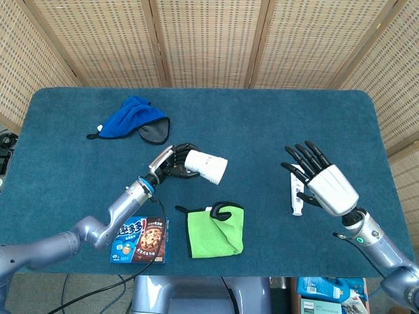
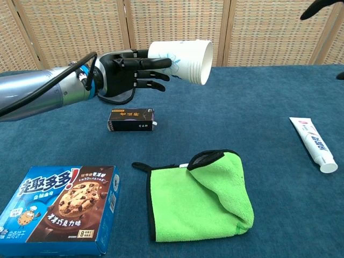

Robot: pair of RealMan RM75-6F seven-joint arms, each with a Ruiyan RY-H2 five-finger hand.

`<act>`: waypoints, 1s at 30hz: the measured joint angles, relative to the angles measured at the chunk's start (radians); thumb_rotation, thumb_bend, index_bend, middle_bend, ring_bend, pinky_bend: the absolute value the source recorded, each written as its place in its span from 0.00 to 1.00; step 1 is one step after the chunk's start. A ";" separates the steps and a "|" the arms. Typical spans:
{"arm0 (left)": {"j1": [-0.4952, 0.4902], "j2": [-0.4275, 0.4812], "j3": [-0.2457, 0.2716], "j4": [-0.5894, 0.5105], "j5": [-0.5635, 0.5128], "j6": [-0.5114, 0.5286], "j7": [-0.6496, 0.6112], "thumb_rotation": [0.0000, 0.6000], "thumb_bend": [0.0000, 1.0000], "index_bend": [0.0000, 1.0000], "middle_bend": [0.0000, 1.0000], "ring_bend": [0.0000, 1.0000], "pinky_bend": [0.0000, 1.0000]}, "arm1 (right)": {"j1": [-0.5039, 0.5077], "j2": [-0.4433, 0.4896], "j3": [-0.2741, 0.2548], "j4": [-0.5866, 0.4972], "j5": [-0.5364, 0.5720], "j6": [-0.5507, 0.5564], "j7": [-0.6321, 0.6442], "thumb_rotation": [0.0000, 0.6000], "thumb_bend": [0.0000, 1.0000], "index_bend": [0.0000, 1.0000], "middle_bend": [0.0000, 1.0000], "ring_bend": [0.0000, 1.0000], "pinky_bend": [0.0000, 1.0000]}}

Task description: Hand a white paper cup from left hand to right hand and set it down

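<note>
The handover is in hand: the left hand [image 1: 171, 163] holds the cup [image 1: 206, 165] sideways above mid-frame; the right hand [image 1: 321, 180], fingers spread and empty, must next close in and grip it.

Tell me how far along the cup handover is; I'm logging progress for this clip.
Done: the left hand has the white paper cup off the table, held sideways with its mouth toward the right hand. In hand: the right hand is open with fingers spread, above the toothpaste tube, and a clear gap separates it from the cup. Left: passing the cup across, then setting it down on the table.
</note>
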State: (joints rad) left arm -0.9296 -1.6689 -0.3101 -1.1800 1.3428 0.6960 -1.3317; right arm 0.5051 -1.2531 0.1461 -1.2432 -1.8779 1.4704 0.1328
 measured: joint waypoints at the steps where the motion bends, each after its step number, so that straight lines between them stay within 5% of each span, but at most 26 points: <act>1: -0.009 -0.005 -0.005 0.003 -0.007 -0.012 0.009 1.00 0.14 0.46 0.46 0.45 0.47 | 0.014 -0.013 0.001 0.012 -0.006 0.000 0.006 1.00 0.13 0.31 0.17 0.00 0.00; 30: -0.065 -0.073 -0.094 -0.018 -0.131 -0.108 0.178 1.00 0.14 0.46 0.46 0.45 0.47 | 0.241 -0.184 -0.019 0.088 -0.060 -0.046 -0.043 1.00 0.36 0.45 0.26 0.04 0.07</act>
State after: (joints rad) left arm -0.9944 -1.7424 -0.4040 -1.1980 1.2113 0.5877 -1.1540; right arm 0.7465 -1.4373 0.1270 -1.1550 -1.9378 1.4248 0.0894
